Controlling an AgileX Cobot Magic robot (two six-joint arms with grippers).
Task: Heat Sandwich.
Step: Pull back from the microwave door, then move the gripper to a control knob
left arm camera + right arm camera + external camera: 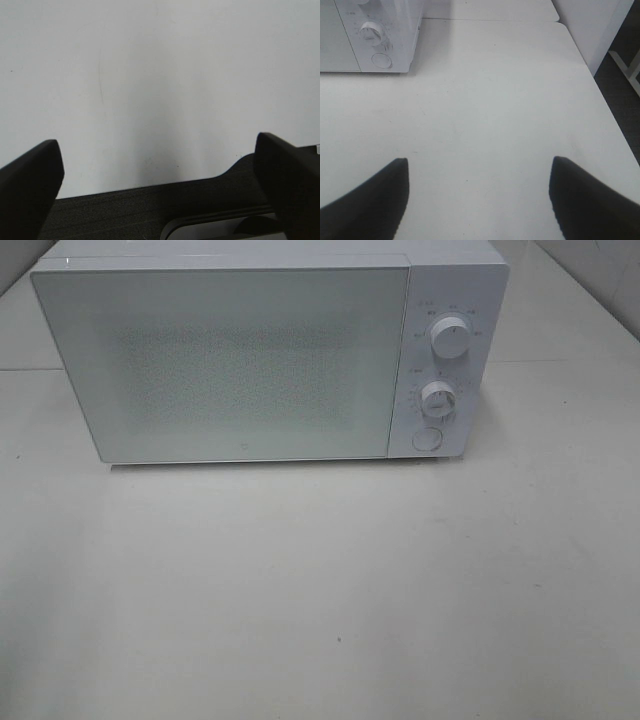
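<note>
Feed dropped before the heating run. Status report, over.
Left gripper open, empty. Right gripper open, empty. Sandwich not in view. Microwave door shut.

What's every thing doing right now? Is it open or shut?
Microwave door: shut.
Upper knob: setting too small to read.
Lower knob: setting too small to read.
Left gripper: open, holding nothing.
Right gripper: open, holding nothing.
</note>
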